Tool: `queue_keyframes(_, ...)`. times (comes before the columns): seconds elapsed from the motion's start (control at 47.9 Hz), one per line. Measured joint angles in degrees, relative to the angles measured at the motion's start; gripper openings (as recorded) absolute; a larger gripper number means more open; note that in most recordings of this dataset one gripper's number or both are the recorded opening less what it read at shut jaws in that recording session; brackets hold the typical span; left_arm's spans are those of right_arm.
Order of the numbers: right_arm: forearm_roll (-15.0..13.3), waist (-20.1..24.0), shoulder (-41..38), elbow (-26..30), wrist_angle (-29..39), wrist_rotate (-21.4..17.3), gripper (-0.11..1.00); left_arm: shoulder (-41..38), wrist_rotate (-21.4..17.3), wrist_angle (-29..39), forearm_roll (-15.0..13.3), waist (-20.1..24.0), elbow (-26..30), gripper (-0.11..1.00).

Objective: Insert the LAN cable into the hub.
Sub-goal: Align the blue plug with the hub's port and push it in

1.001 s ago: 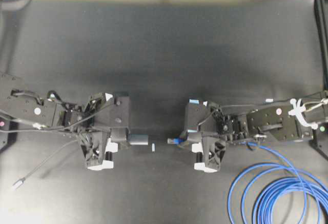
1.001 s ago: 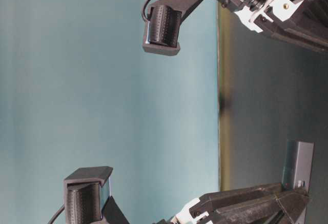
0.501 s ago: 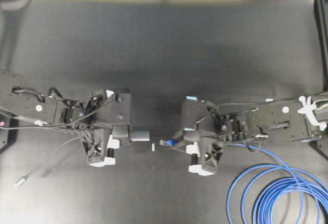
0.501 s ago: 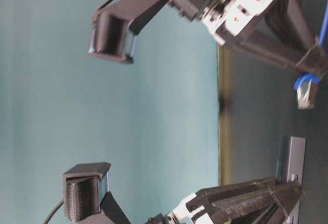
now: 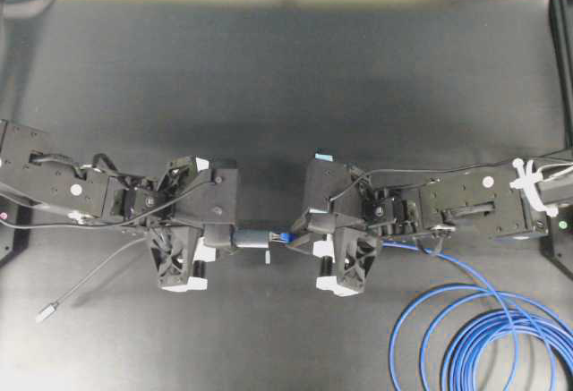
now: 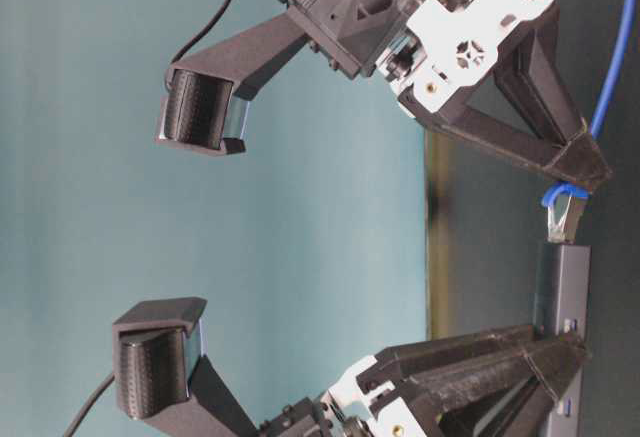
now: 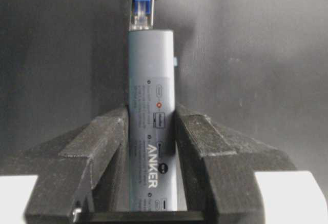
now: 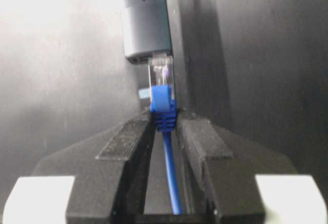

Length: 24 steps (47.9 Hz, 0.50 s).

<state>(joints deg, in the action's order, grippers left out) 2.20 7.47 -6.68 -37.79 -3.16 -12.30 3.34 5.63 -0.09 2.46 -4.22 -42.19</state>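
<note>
On the hub [image 7: 151, 126] I can read the brand "ANKER" in pale letters along its top, with small pale port symbols and one small red mark above it; the tiny text beside them is too small for me to read.

The surface [image 5: 286, 78] is a dark, matte sheet, and a teal wall runs along its far edge. A thin grey cord [image 5: 89, 276] lies on the surface at the left and ends in a small metal plug. The loops of the LAN cable [image 5: 483, 337] lie coiled at the lower right of the overhead view.

My left pincer [image 7: 151, 147] is pressed on the two long sides of the hub and holds it off the surface, with the free end pointing toward the other arm. My right pincer [image 8: 164, 131] is nearly closed and pinches the blue boot of the LAN cable just behind the clear plug [image 8: 161, 70]; the cable runs back between the fingers. In the right wrist view the tip of the plug meets the end face of the hub at a port. I cannot tell if it is already inside.
</note>
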Motion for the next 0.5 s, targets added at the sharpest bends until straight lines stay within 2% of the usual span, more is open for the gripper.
queue_keyframes(0.313, -0.2, 0.4, -0.6, 1.5, 3.2, 0.3, 0.13, -0.2, -0.2, 0.2, 0.0, 0.0, 0.2, 0.28)
queue_keyframes(0.501, -0.4, 0.4, -1.2, 2.5, 4.4, 0.4, 0.13, -0.8, -0.5, 2.5, 0.0, 0.0, 1.2, 0.28)
